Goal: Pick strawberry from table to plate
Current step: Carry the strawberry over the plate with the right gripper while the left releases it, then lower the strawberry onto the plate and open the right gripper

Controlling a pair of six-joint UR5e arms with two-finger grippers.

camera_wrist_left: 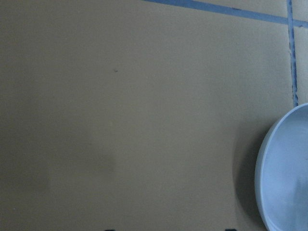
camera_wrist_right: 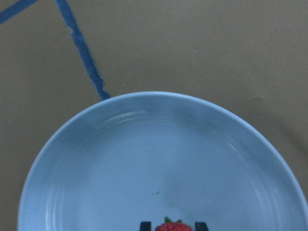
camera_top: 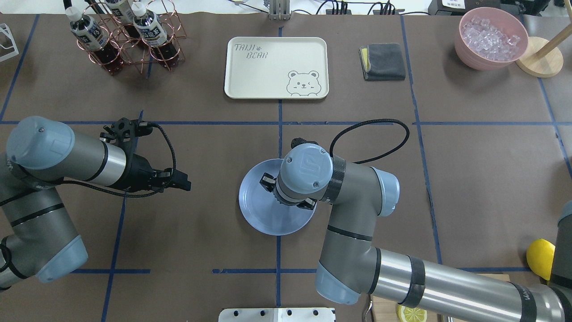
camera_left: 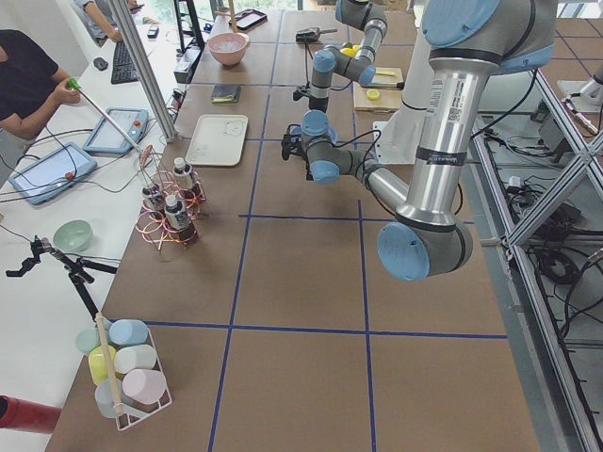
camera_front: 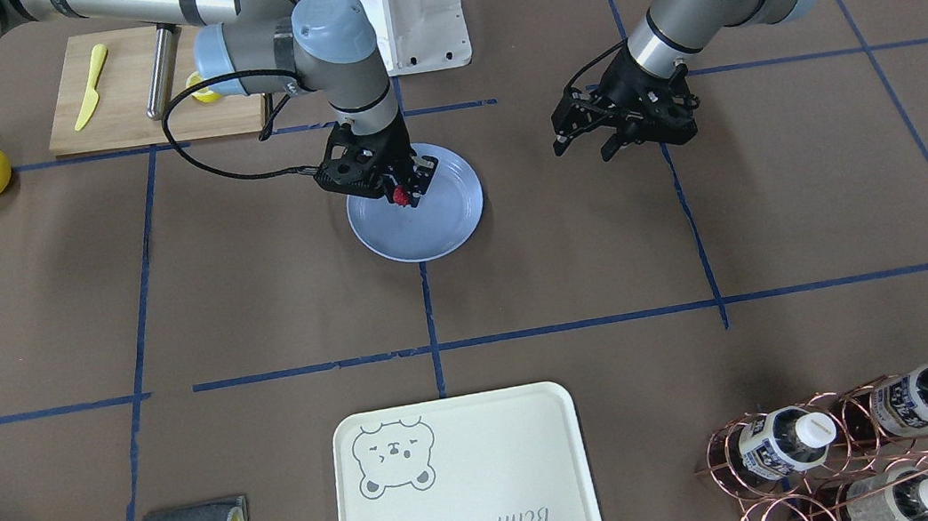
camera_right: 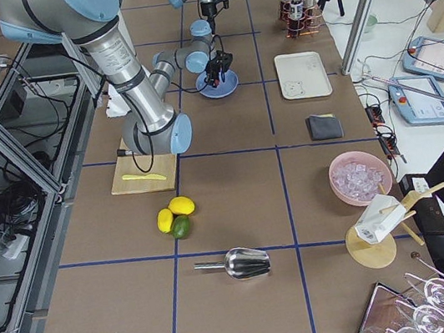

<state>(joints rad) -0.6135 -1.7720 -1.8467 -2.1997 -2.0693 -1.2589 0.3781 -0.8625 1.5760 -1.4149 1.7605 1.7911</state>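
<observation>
The right gripper (camera_front: 400, 190) is pinching the small dark-red bumpy strawberry (camera_front: 400, 197) between its fingers, holding it low over the round pale blue glossy plate (camera_front: 445, 220) on the brown paper-covered table (camera_front: 251, 279). The left gripper (camera_front: 584, 150) is hanging well apart, jaws spread, gripping nothing.

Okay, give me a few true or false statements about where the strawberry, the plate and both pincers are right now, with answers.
1. The right pincer grips the strawberry. True.
2. That pincer is above the blue plate. True.
3. The left pincer grips a lemon. False: it is open and holds nothing.
4. The strawberry lies on the bear tray. False: it is over the plate.
5. The yellow knife lies on the cutting board. True.
</observation>
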